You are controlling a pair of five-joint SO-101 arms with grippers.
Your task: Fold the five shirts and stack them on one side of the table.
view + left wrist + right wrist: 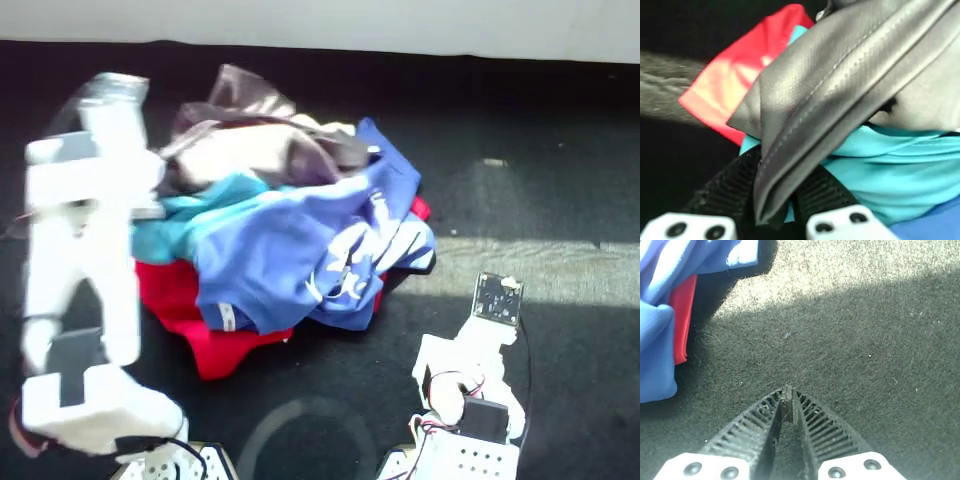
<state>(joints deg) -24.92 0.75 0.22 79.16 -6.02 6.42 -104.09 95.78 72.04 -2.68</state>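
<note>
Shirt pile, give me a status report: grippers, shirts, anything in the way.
Left gripper shut on grey shirt. Right gripper shut, holding nothing, over table. Shirt pile unfolded, heaped. Teal shirt bunched right under the grey.

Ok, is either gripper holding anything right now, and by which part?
The left gripper is shut on the grey shirt, pinching a stitched, folded edge of the fabric. The right gripper is shut on nothing, over the dark table.
</note>
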